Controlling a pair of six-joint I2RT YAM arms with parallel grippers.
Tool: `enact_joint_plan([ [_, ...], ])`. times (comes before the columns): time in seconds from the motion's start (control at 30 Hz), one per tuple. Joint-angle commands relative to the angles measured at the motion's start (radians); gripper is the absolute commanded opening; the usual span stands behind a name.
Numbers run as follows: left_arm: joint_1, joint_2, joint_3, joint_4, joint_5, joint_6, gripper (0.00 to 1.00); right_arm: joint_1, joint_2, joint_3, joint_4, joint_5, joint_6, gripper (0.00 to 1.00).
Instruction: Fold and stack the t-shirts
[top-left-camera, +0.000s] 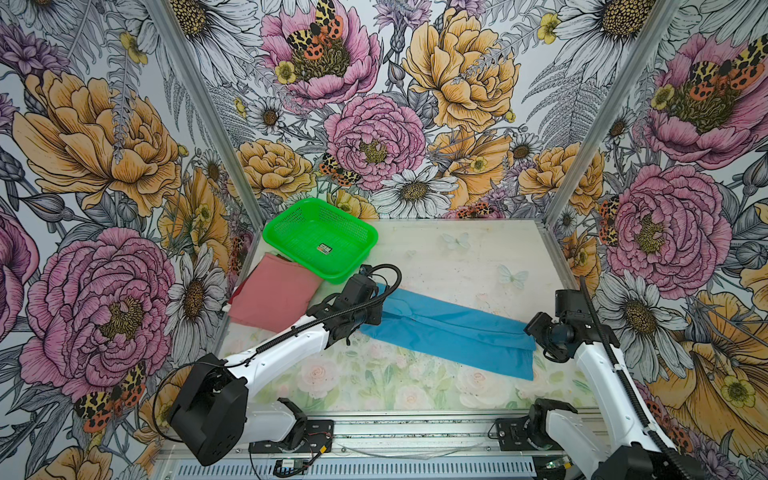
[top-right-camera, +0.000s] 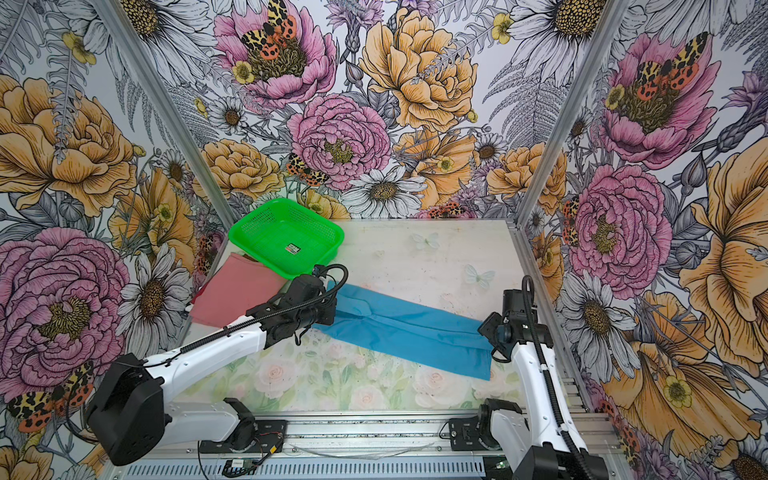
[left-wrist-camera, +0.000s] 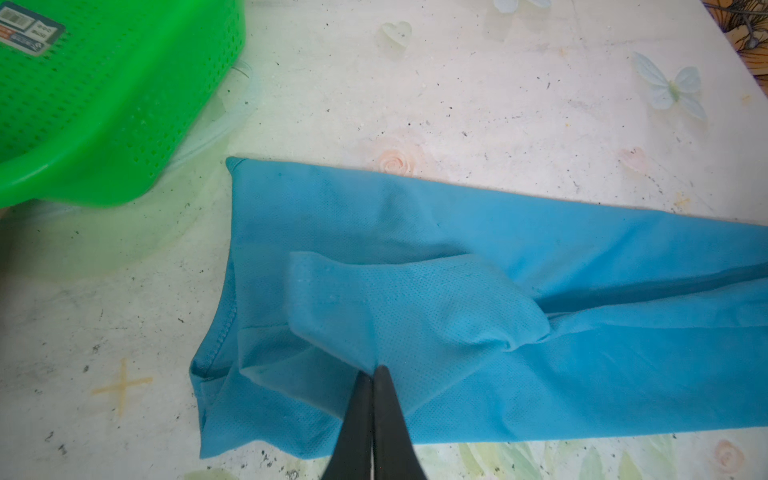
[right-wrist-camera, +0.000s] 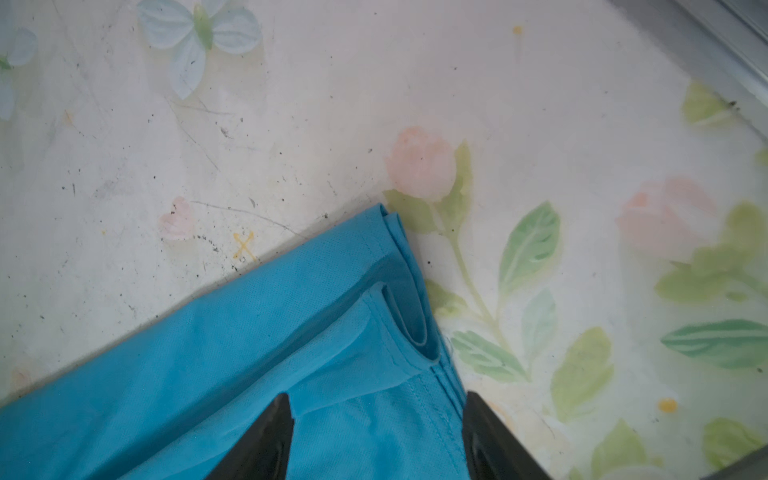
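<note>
basket (top-left-camera: 303, 232) one, blue tee (top-left-camera: 449, 332) one, pink tee (top-left-camera: 272, 297) one

blue tee (top-right-camera: 407, 328) folded long at ctr, pink tee (top-right-camera: 237, 297) L by green basket (top-right-camera: 266, 210)

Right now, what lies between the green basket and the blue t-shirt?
Nothing: a bare strip of table separates green basket from blue t-shirt, seen in the left wrist view.
</note>
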Motion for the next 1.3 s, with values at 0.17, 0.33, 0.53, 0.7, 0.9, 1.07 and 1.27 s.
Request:
enact_joint_plan([
  [0.17,-0.021,-0.003,-0.037,-0.005,-0.015,-0.033,0.03,0.054,0.058,0.042,0.028,-0.027,-0.056,0.7],
  [0.33,-0.012,-0.024,-0.007,-0.029,-0.049,-0.016,0.78,0.129,0.099,0.063,0.032,-0.02,-0.079,0.72],
  [0.53,0.028,-0.026,0.021,-0.058,0.002,0.003,0.93,0.264,0.162,0.103,0.036,-0.003,-0.098,0.82],
  [0.7,0.027,0.041,0.042,-0.033,0.104,-0.01,0.99,0.344,0.273,0.129,0.075,-0.012,-0.109,0.95],
  [0.9,0.023,0.155,0.05,0.075,0.238,-0.07,0.99,0.366,0.427,0.178,0.087,0.046,-0.131,0.95],
  [1.07,0.025,0.229,0.053,0.127,0.266,-0.132,0.99,0.365,0.519,0.167,0.083,0.11,-0.1,0.95],
  [1.27,0.037,0.342,0.072,0.185,0.261,-0.182,0.99,0.453,0.576,0.122,0.087,0.094,-0.038,0.99],
])
